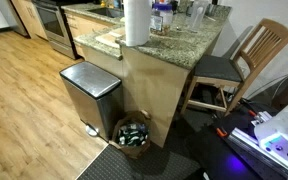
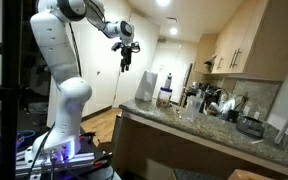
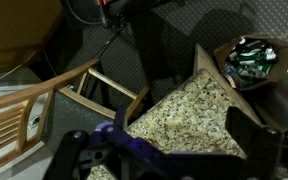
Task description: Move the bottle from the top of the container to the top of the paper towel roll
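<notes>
The fingers [image 3: 252,135] are spread open and empty, a little way above the tabletop [image 1: 174,45]. The paper towel roll [image 1: 136,22] stands upright on it — bottles [image 1: 162,15] just to its right.

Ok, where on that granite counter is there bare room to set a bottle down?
Bare granite lies between the paper towel roll and the counter corner by the chair. Behind that patch it is crowded: bottles and glasses stand packed together. The claw hangs a little way above the counter top.
</notes>
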Controlling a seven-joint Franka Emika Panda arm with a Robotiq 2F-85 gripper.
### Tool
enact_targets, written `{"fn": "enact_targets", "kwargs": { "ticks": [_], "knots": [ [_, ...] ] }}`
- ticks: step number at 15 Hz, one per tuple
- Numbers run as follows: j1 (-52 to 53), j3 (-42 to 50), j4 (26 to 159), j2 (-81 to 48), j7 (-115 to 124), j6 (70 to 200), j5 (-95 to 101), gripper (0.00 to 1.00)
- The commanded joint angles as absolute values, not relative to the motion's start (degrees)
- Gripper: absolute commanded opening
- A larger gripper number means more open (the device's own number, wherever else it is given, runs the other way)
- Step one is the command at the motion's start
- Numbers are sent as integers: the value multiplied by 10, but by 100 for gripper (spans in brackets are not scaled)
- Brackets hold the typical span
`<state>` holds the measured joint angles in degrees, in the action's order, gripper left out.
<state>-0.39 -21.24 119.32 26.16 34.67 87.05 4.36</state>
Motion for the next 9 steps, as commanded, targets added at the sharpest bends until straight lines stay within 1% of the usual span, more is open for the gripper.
{"fn": "enact_targets", "kwargs": {
  "ticks": [1,3,4,6,9],
  "knots": [
    [17,-197,1192,257,354,869,50,100],
    [15,-195,1210,274,395,942,50,100],
    [25,-230,1116,251,458,899,37,100],
    [28,-244,1076,239,521,917,42,100],
    [32,-298,974,214,648,914,74,100]
  ]
}}
